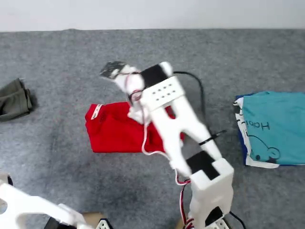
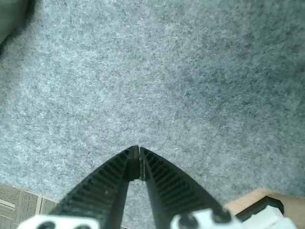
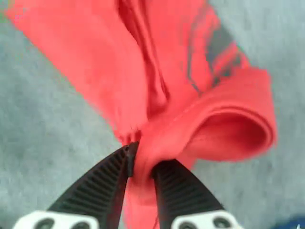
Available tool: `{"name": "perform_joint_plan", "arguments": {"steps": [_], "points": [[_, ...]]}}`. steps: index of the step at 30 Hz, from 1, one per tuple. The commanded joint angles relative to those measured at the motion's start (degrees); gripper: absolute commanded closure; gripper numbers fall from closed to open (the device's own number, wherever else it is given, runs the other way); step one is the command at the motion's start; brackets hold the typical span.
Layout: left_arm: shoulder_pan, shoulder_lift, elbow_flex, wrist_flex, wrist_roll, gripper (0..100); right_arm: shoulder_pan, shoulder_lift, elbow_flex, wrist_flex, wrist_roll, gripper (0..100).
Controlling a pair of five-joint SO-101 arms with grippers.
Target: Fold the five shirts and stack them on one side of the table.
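A red shirt (image 1: 116, 130) lies partly folded in the middle of the grey table. The right arm reaches over it, and my right gripper (image 3: 140, 160) is shut on a bunched fold of the red shirt (image 3: 190, 90), lifting that edge. A stack of folded shirts with a teal one on top (image 1: 274, 126) lies at the right edge. A dark olive shirt (image 1: 14, 99) lies crumpled at the far left. My left gripper (image 2: 139, 153) is shut on nothing, over bare felt near the table's front left corner.
Grey felt (image 1: 71, 62) covers the table. The left arm's white base (image 1: 28, 205) sits at the front left. A black cable (image 1: 198, 90) runs behind the right arm. The wooden table edge (image 2: 252, 198) shows under the left gripper.
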Motion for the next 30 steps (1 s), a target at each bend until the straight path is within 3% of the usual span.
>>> {"name": "perform_joint_plan", "arguments": {"steps": [1,11,25,30], "points": [[-0.1,-1.5,-1.8,0.6,0.0,99,-3.4,0.9,-1.5,-6.0,-1.4,98.9],[0.2,-1.5,-1.5,0.4,0.0,99,-9.1,8.0,-3.9,-15.9,-1.4,98.9],[0.3,-1.5,-1.5,0.6,0.0,99,-13.0,27.6,-33.7,-9.7,-1.1,98.7],[0.3,-1.5,-1.4,0.7,0.0,99,-14.0,32.4,-43.8,-4.9,-1.6,83.8]]}}
